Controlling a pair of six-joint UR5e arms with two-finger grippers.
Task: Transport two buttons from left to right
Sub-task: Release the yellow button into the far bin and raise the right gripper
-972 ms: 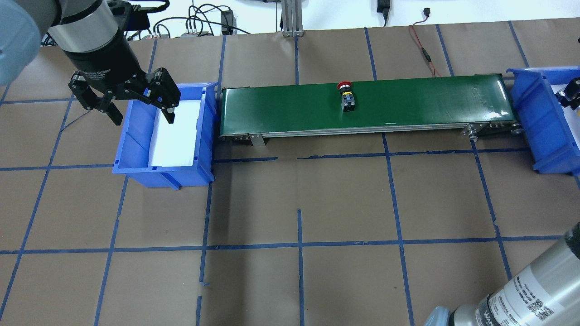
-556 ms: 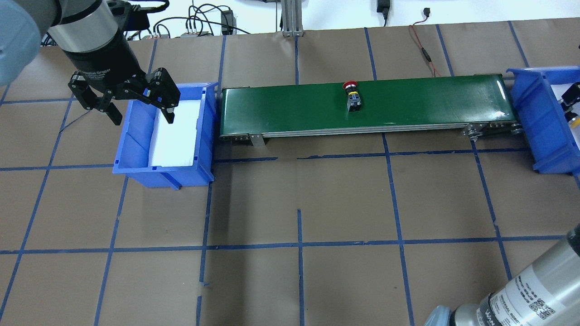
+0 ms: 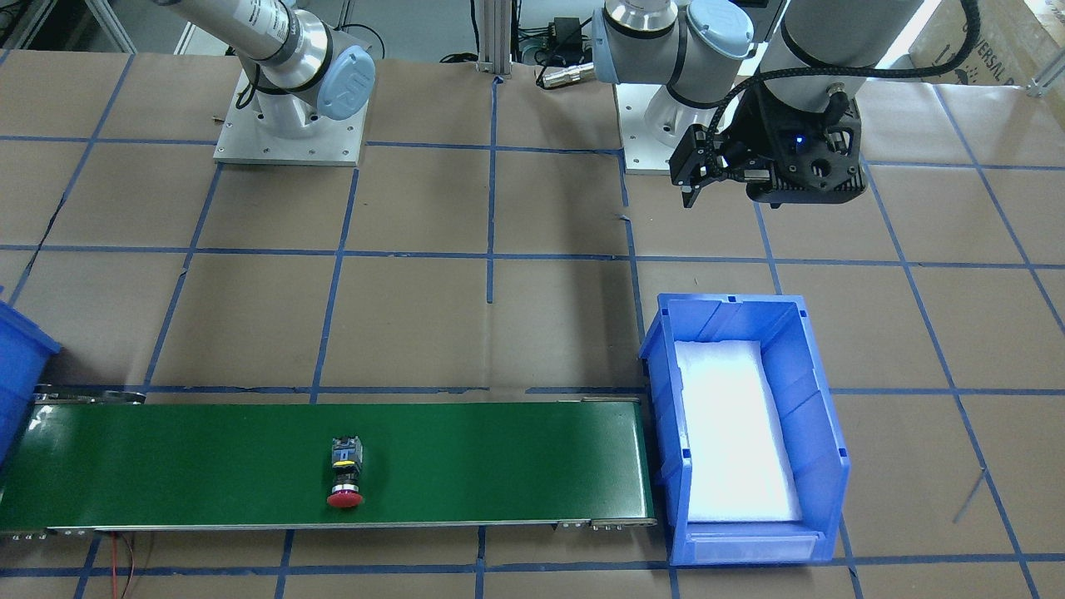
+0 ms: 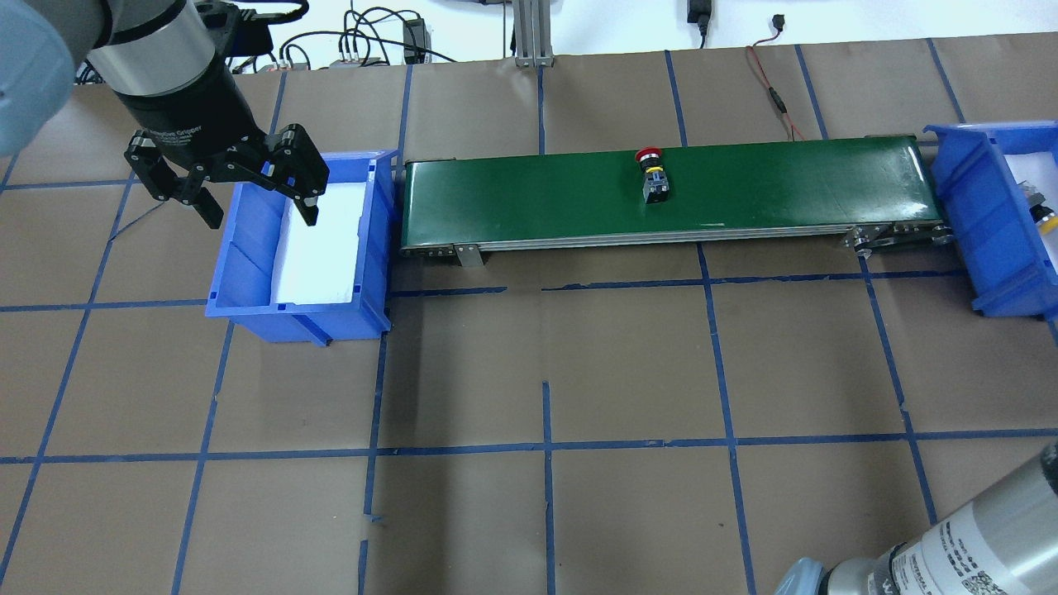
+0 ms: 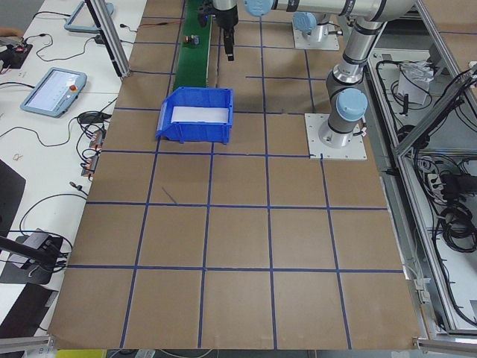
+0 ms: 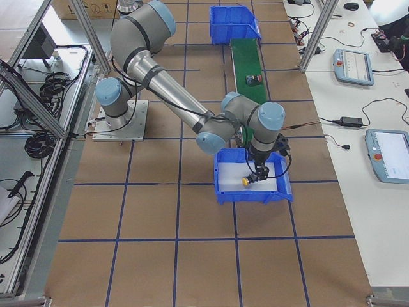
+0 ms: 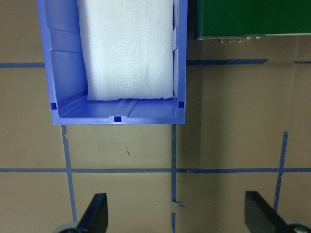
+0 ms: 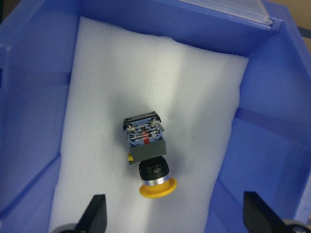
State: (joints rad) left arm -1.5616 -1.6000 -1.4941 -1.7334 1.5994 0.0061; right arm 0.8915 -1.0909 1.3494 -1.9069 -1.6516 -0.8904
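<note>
The red-capped button (image 4: 651,179) lies on its side on the green conveyor belt (image 4: 529,198), a little right of the belt's middle; the front-facing view shows this button (image 3: 344,477) too. The yellow-capped button (image 8: 146,155) lies on white foam in the right blue bin (image 8: 272,97), also seen as a yellow button (image 6: 245,181) from the right side. My right gripper (image 8: 175,218) hangs open just above it, touching nothing. My left gripper (image 4: 259,211) is open and empty, high over the table beside the left blue bin (image 4: 248,273).
The left bin (image 3: 819,416) holds only a white foam pad (image 7: 127,48). The right bin (image 4: 971,215) sits at the belt's right end. Cables (image 4: 769,91) lie behind the conveyor. Brown paper with blue tape lines covers the table (image 4: 545,372).
The red button has ridden the belt to the right. My right gripper has left the overhead view at the right edge, and the yellow button stays in the right bin. The left gripper has not moved.
</note>
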